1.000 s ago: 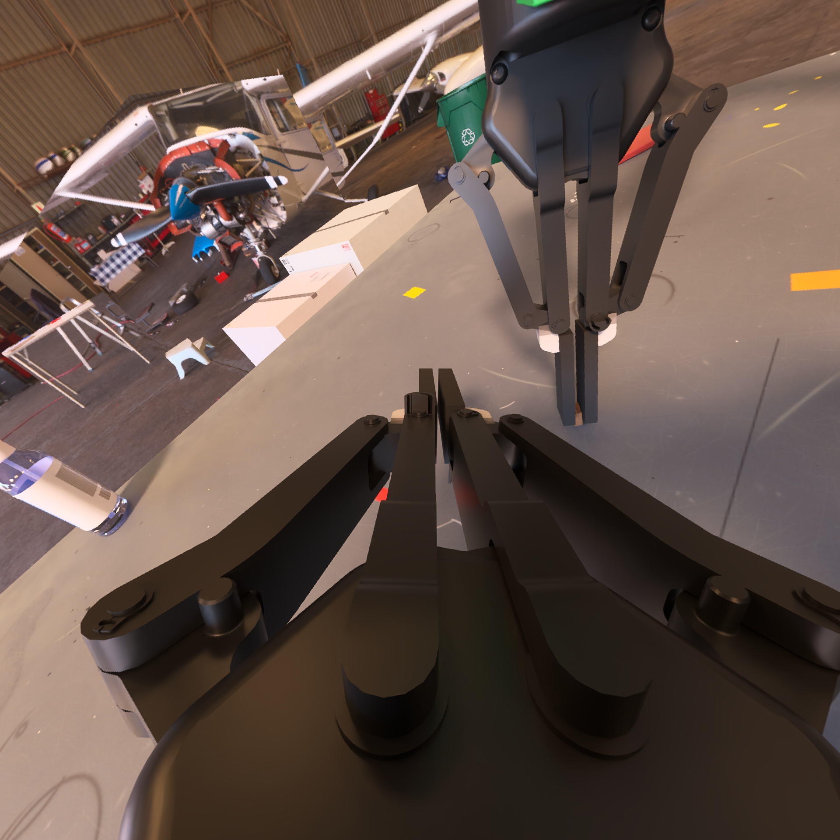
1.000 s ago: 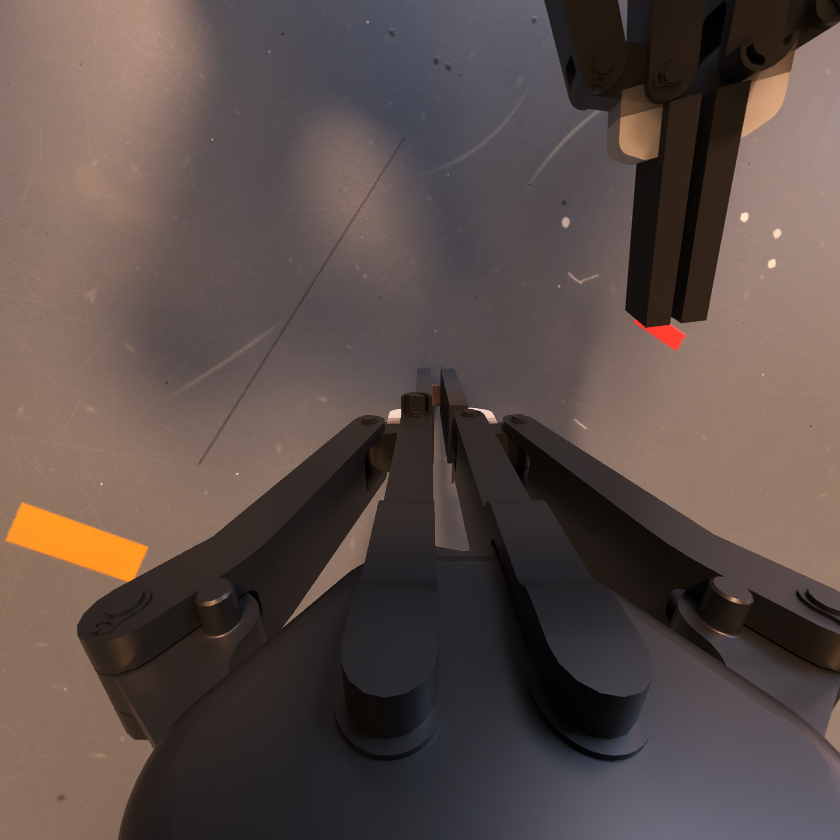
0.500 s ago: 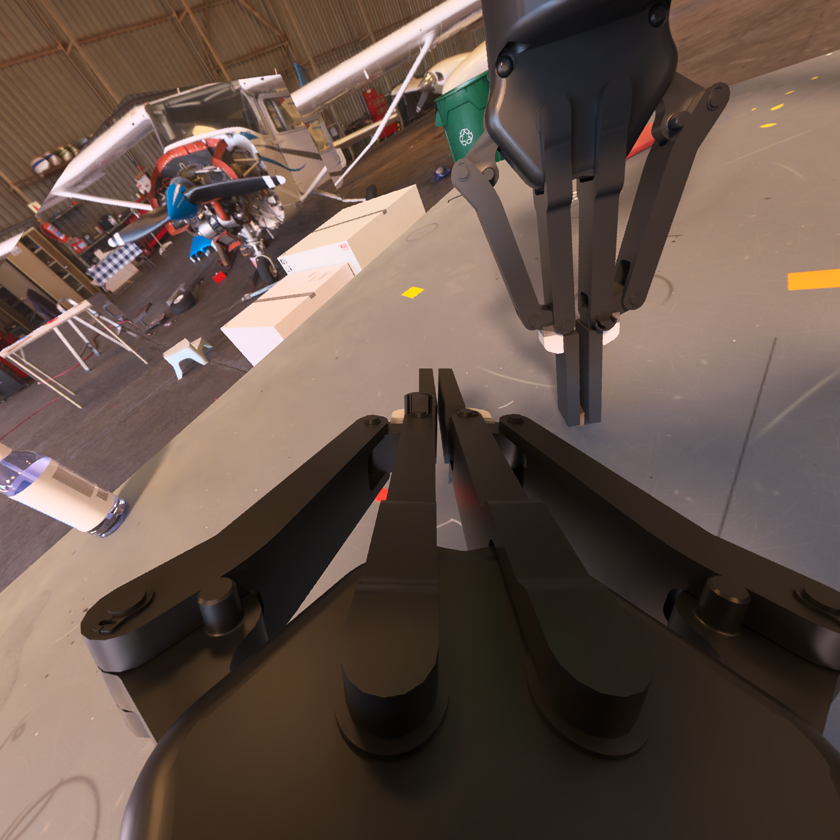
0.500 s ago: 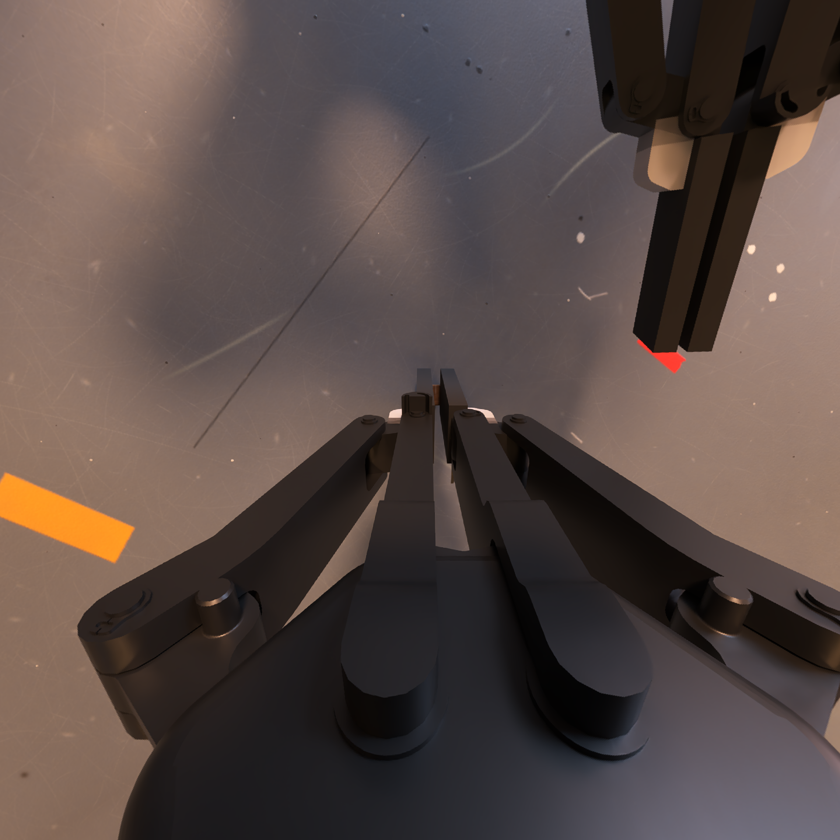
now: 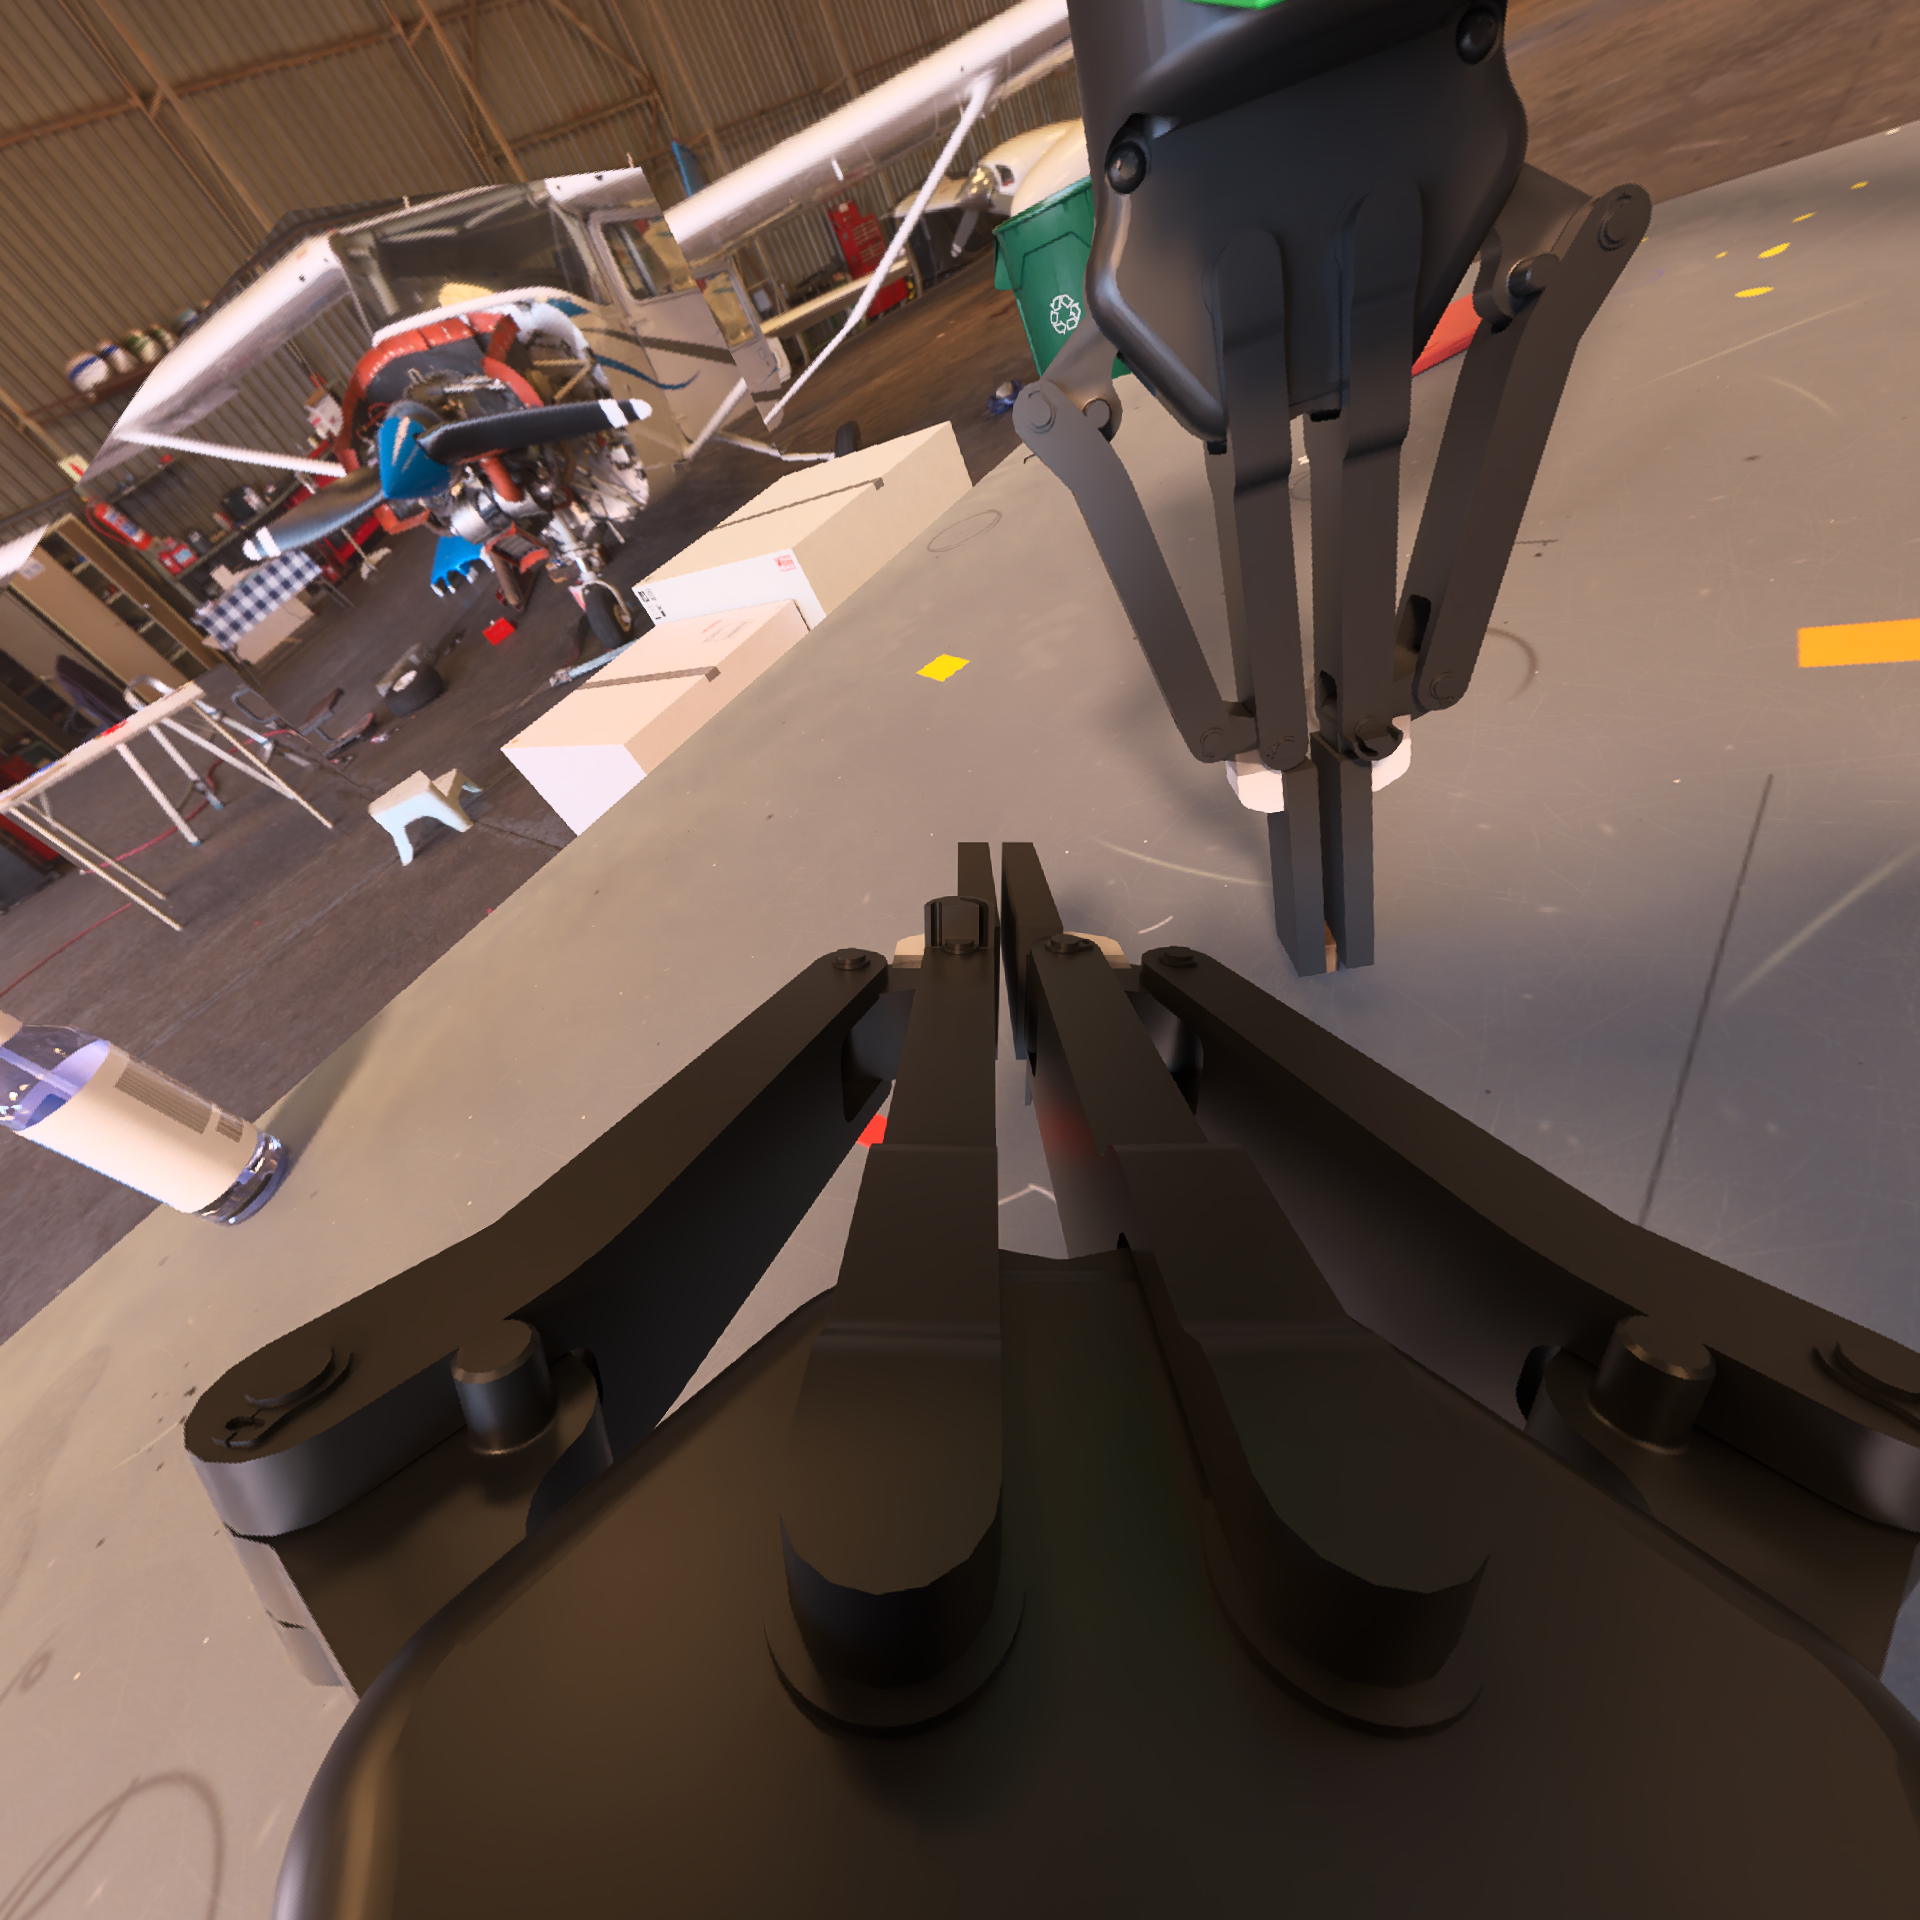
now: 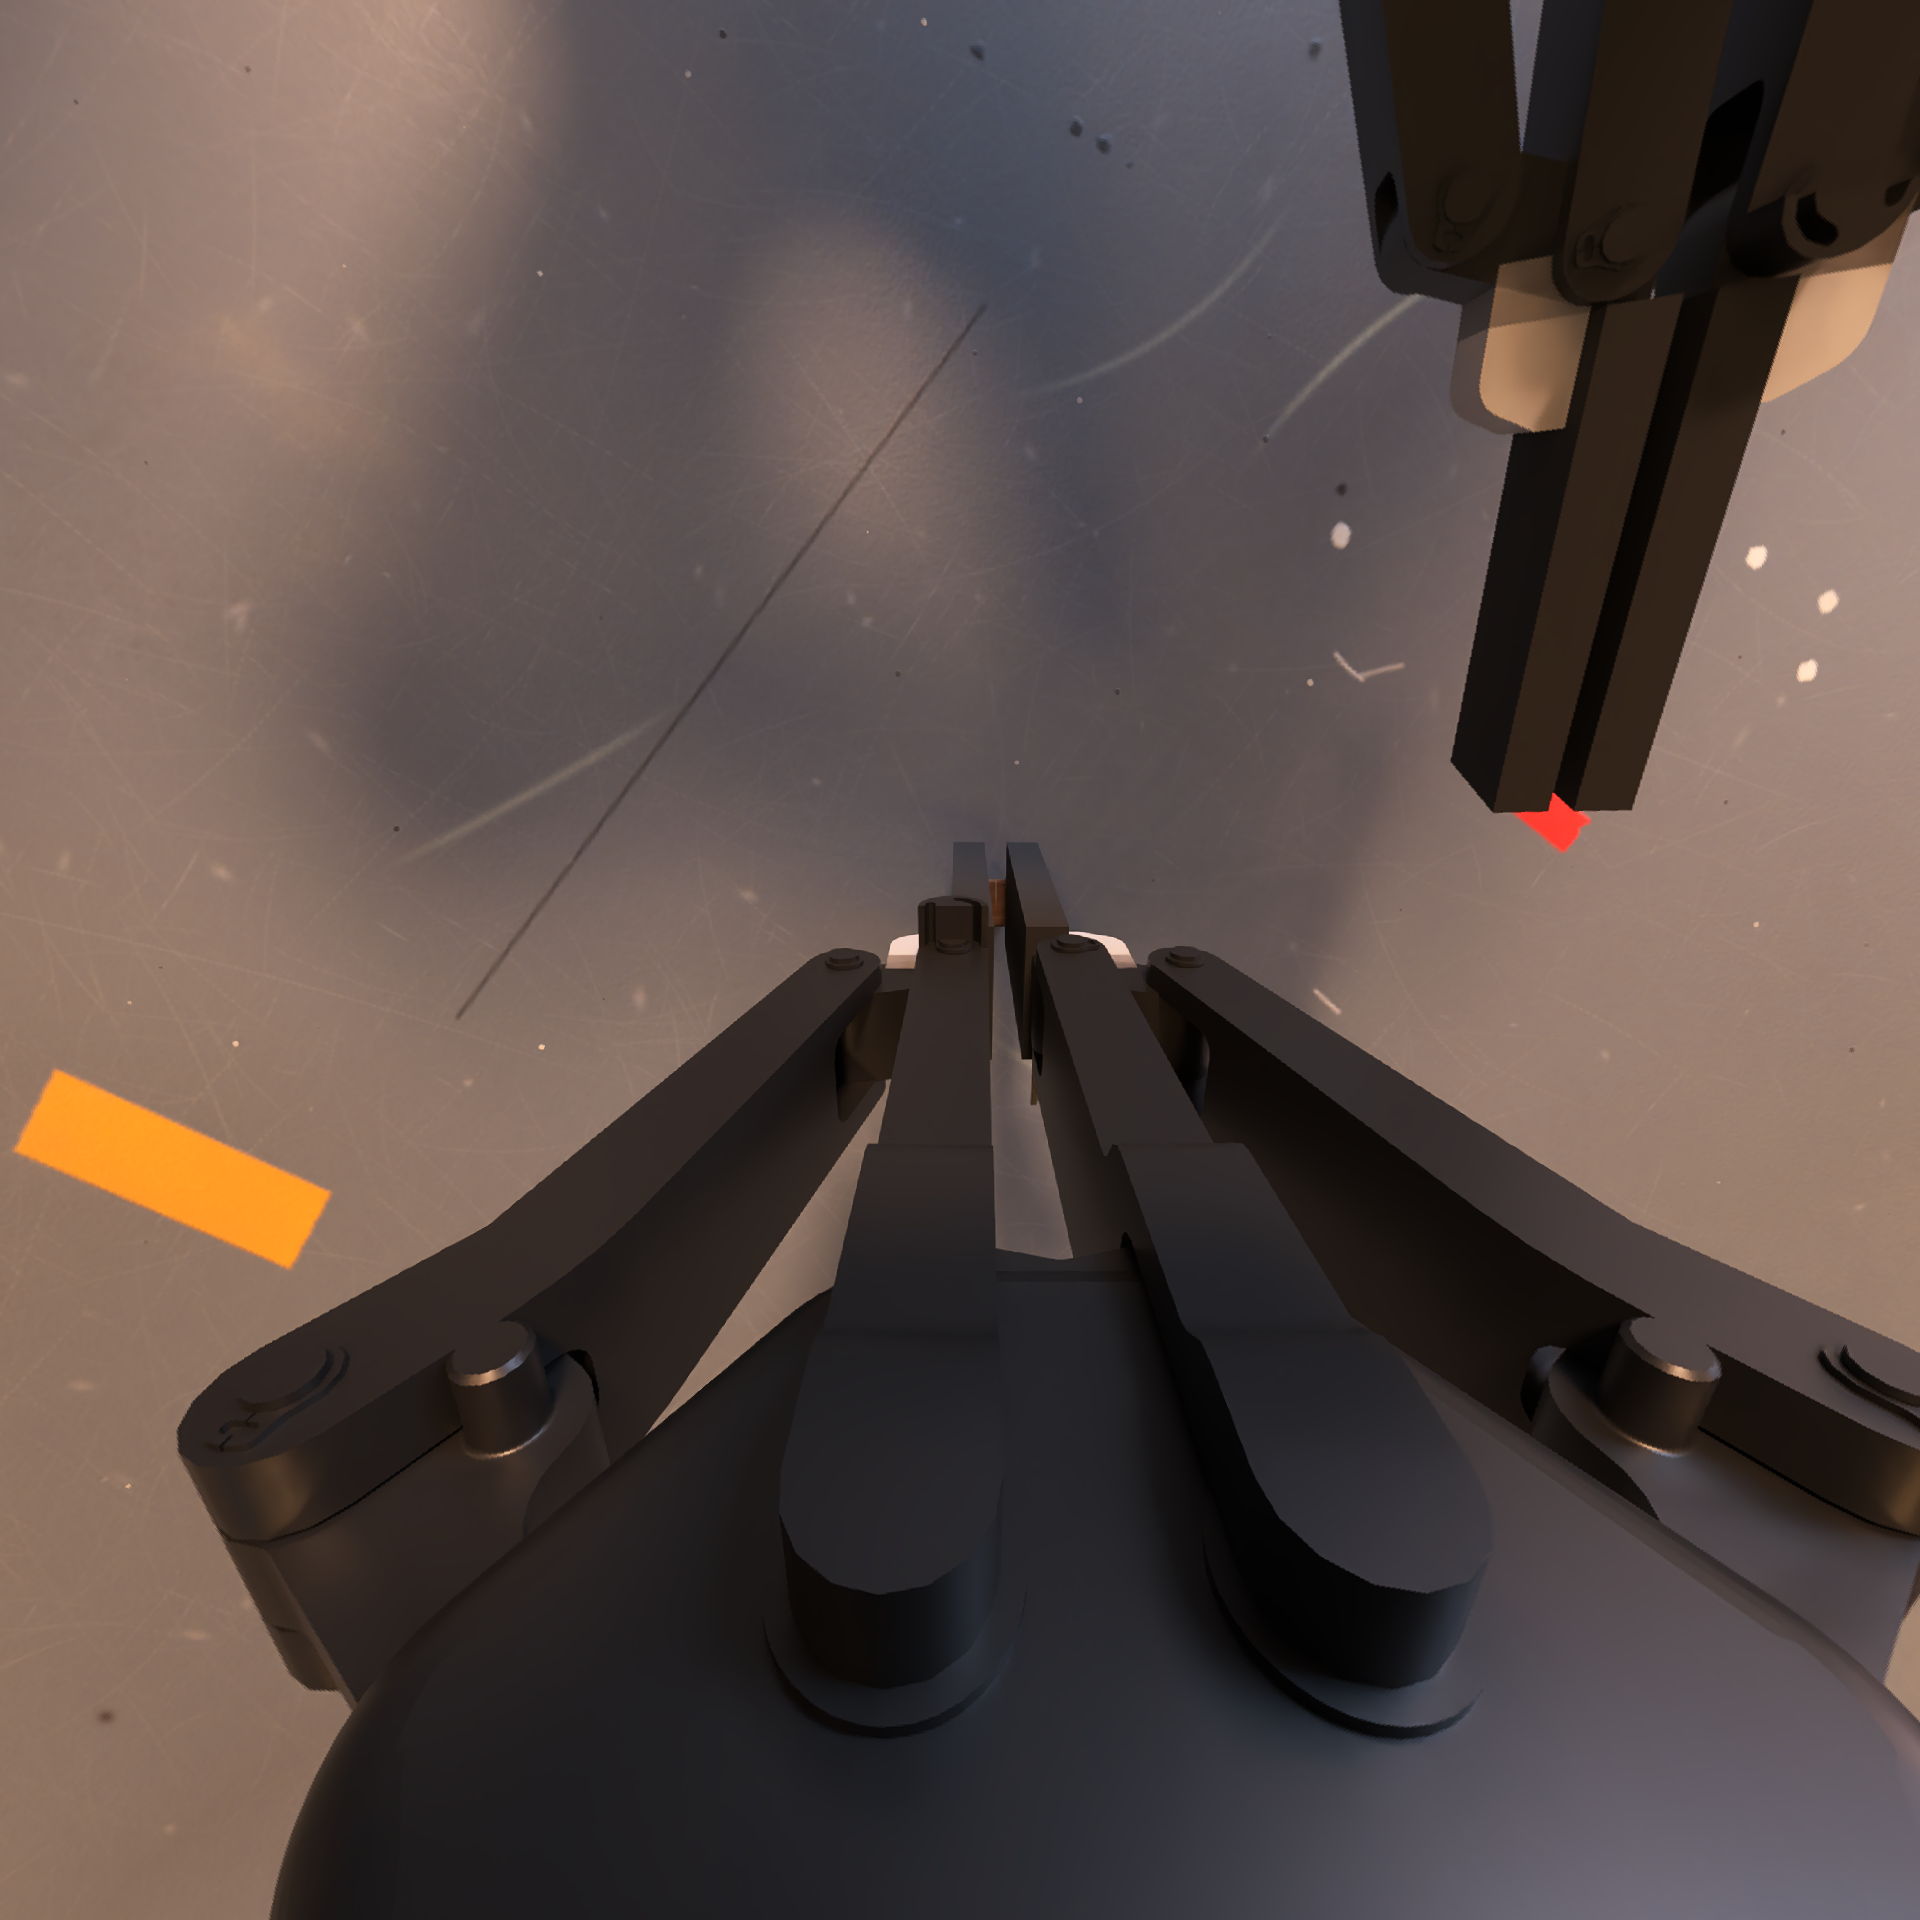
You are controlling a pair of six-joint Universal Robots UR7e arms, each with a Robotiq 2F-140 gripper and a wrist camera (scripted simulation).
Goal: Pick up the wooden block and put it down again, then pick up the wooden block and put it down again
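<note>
- Right tool [image 6: 995, 883]: fingers pressed nearly together, pinching a thin wooden block [image 6: 997, 902]; only a brown sliver shows between the fingertips, above the grey desk [image 6: 623, 520].
- In the left wrist view, the same block [image 5: 1329, 940] appears as a pale sliver at the right tool's fingertips [image 5: 1327, 956], close above the desk.
- Left tool [image 5: 997, 868]: fingers pressed together, nothing visible between them.
- Red marker [image 6: 1553, 823] lies beneath the left tool's tips.
- Orange strip [image 6: 171, 1167] lies well apart.
</note>
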